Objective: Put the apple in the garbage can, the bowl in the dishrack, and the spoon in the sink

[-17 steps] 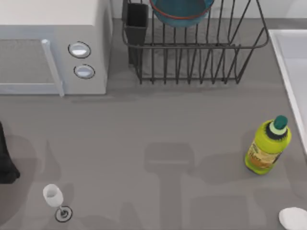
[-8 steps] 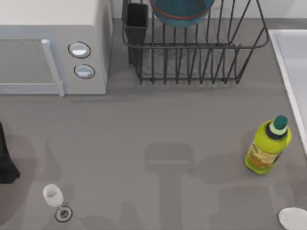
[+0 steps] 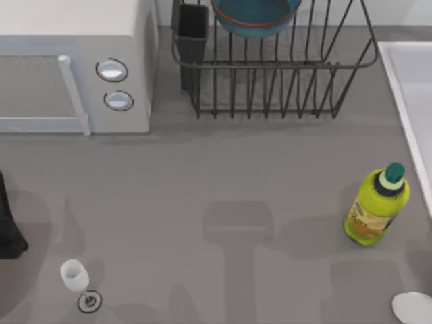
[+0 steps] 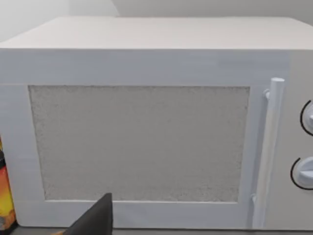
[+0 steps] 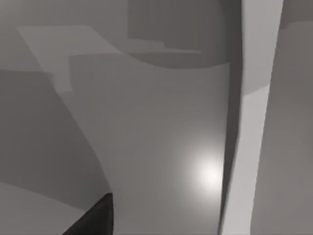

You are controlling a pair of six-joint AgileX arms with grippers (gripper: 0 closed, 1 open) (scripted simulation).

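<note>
Sitting in the rack [image 3: 270, 74]: the bowl [image 3: 255, 17].
Left wrist is facing the microwave [image 4: 146, 122]; right wrist is facing the sink [image 5: 161, 147]; both pincers' openings I cannot tell.

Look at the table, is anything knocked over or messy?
Nothing looks spilled or broken. The wine glass and the green bottle stand upright on the table, and the bowl sits in the dishrack.

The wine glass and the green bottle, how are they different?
The wine glass is small and white, with a thin stem on a round foot; the green bottle is fatter, yellow-green, with a dark green cap and a label. The wine glass stands near the table's left front corner, the green bottle on the right side beside the sink. Both stand on the grey table.
</note>
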